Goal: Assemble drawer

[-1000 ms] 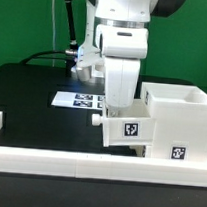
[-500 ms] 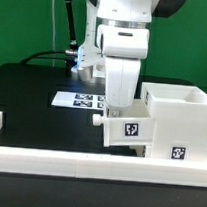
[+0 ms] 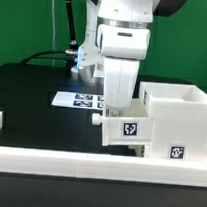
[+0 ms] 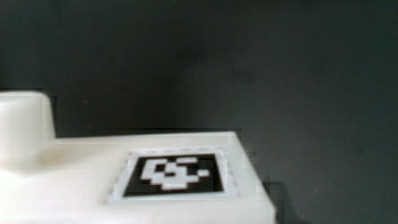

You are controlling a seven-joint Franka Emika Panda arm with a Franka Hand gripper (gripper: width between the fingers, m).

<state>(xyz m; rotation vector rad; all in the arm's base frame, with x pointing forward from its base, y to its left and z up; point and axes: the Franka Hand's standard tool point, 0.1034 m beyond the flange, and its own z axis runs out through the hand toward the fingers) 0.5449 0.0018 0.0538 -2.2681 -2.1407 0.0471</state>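
At the exterior view's left sits the marker board, flat on the black table and well behind the work; ignore it. Next comes the gripper, straight down from the wrist, its tip hidden behind the small tray that shows 1 tag on its front. You cannot tell from either view whether the fingers are clenched on the tray wall or released; the wrist view only shows a tagged white face close under the camera and a rounded white shape beside it, so confirm grip before you move.

To the right, touching the tray, stands the housing, open on top, close against the front rail.

The step looks like seating the tray into the housing. Do it well:
- Keep the tray level; a tilted tray will likely jam at the opening.
- Line its edges with the housing walls before you push.
- Push slowly and steadily toward the housing, so it does not slide along the rail.
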